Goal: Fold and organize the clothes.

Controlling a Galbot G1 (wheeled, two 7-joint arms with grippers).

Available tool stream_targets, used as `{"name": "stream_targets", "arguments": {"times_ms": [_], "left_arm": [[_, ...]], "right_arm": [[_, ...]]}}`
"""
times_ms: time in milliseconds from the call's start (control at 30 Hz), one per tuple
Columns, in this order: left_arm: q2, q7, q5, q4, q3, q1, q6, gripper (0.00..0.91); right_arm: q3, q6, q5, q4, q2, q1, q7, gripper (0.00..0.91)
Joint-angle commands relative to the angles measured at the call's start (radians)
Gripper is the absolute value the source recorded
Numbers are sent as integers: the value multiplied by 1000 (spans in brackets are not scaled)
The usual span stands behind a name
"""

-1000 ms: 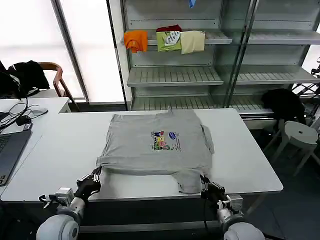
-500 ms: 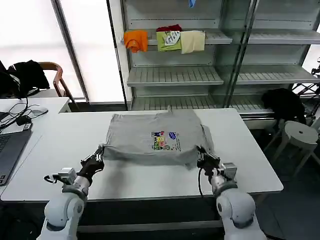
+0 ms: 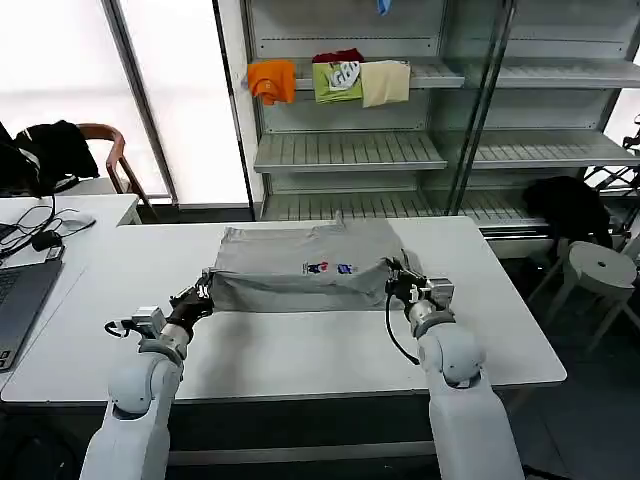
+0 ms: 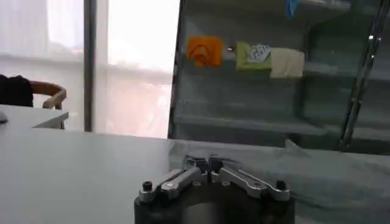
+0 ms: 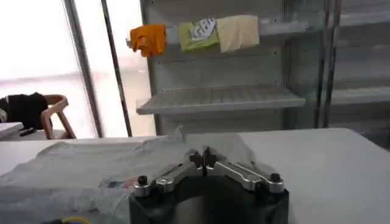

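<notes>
No writing can be read: the T-shirt [image 3: 300, 270] carries only a small multicoloured print, half hidden by the fold, and the green garment [image 3: 337, 80] on the shelf [image 3: 440, 72] bears a white mark too small to make out. The grey T-shirt lies on the white bench [image 3: 300, 340], its near part lifted and doubled back over the rest. The left hand [image 3: 204, 291] is clenched on the fold's left corner, well above the bench. The right hand [image 3: 392, 279] is clenched on the fold's right corner, level with the left. The folded edge stretches between the two hands. In the wrist views each hand's fingers meet at the tips over grey cloth. Orange [image 3: 272, 80], green and cream [image 3: 385, 82] garments hang over the upper shelf behind the bench
</notes>
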Motion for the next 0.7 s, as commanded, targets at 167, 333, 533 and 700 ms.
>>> {"name": "stream_targets", "arguments": {"times_ms": [167, 333, 533, 700], "left_arm": [[-1, 9, 80, 100, 10, -47, 9, 907], [4, 9, 86, 91, 9, -43, -2, 907], [8, 8, 87, 78, 8, -31, -9, 907], [4, 3, 90, 63, 13, -19, -20, 907]], "right_arm": [[1, 16, -61, -194, 44, 90, -6, 907], [5, 47, -84, -232, 54, 102, 2, 907], [14, 97, -67, -255, 51, 134, 18, 907], [30, 116, -11, -267, 51, 162, 43, 907]]}}
